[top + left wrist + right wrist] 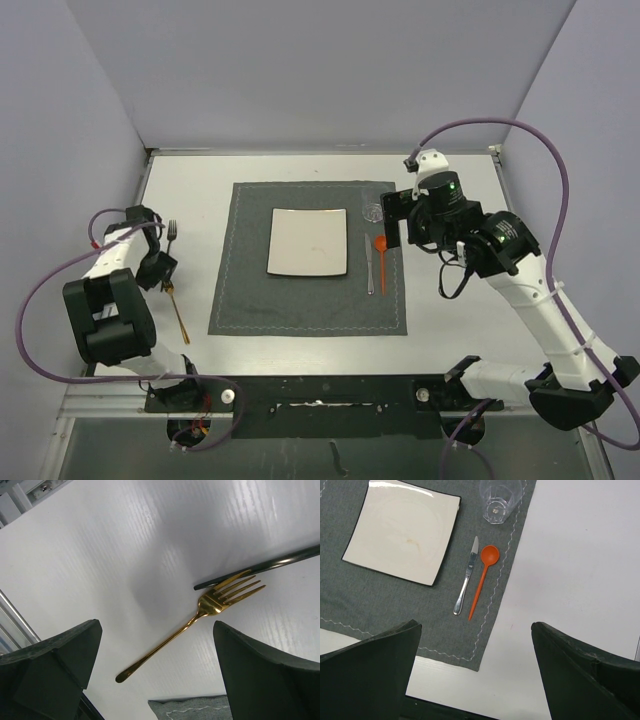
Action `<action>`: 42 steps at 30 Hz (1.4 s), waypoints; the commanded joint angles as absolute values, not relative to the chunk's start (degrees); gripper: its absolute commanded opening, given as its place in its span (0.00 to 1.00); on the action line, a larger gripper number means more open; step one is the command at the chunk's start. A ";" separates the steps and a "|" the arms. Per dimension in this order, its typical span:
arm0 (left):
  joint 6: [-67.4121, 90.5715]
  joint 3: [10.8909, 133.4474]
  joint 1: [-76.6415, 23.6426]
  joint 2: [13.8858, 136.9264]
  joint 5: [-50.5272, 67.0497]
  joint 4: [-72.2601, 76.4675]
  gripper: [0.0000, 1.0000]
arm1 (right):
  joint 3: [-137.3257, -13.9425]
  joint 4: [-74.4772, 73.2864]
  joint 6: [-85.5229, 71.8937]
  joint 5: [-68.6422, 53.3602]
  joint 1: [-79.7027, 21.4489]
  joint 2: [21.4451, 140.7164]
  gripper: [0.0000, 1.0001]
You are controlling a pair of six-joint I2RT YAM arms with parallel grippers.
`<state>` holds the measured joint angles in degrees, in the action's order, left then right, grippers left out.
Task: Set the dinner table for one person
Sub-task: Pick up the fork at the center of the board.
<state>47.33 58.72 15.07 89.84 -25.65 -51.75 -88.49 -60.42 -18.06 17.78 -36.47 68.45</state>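
the gold fork lies flat on the dinner table just left of the placemat, off the cloth and under the left gripper, whose jaws stand wide apart with nothing in them. it looks light, stiff and slick, and it sits low; i would pinch the thin handle across its middle. the right gripper, also spread and empty, hangs over the placemat's right edge. no brand or writing shows.
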 commanded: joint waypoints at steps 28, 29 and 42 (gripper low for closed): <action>49.17 59.49 16.52 97.91 -26.89 -50.76 0.96 | -88.51 -57.88 -16.70 19.25 -36.88 66.61 0.98; 49.14 59.60 16.48 98.15 -26.89 -50.60 0.96 | -88.51 -57.96 -16.72 19.31 -36.83 66.48 0.98; 47.80 64.85 16.27 105.76 -24.56 -48.81 0.96 | -88.19 -58.01 -17.03 21.51 -36.84 65.24 0.98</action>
